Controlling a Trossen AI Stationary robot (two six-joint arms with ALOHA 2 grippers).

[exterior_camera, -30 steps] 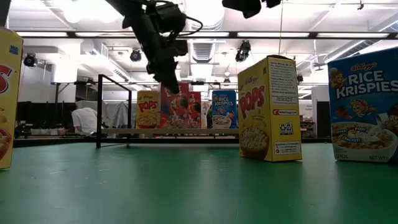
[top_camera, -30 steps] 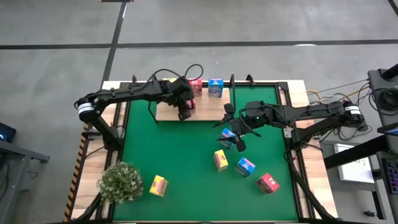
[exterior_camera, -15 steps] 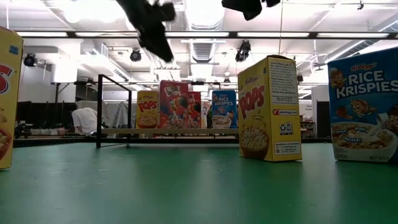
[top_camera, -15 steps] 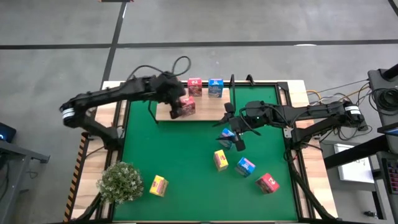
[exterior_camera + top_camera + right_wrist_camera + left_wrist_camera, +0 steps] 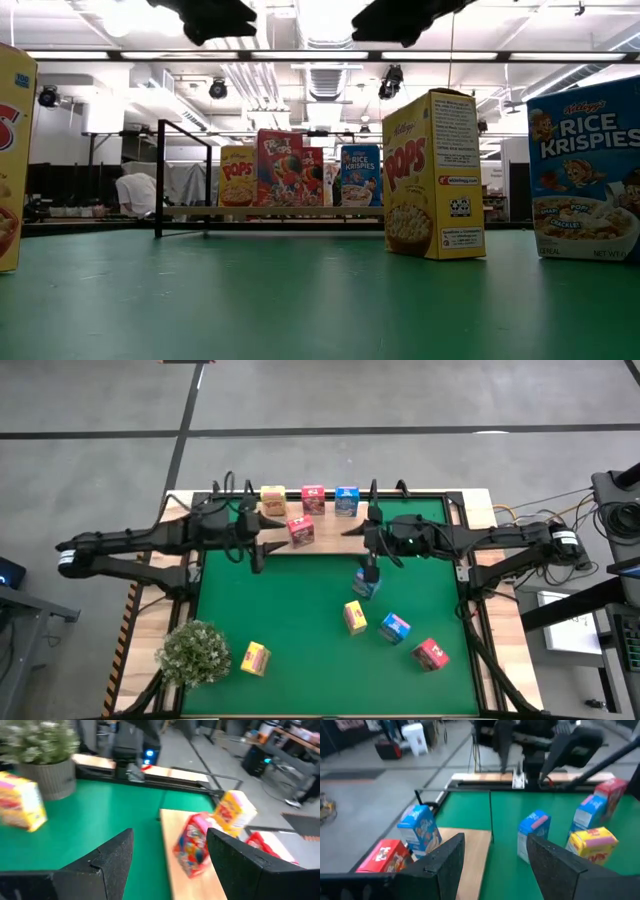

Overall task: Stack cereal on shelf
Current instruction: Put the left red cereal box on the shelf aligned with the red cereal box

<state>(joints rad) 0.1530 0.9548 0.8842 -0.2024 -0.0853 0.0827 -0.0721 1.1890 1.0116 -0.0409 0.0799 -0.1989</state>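
Hovering wide & empty, left end effector & right end effector flanked shelf w/ four cereal boxes.

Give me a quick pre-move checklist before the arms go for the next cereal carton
1. Left gripper empty and open: ok.
2. Right gripper empty and open: ok.
3. Cartons on the shelf upright: the yellow carton, red carton and blue carton in the back row ok; the front red carton sits turned askew, not ok.
4. Nearest loose carton free to grasp: the blue carton by the right gripper stands apart from the rest, ok.
5. Free shelf space: bare board to the right of the front carton, ok.
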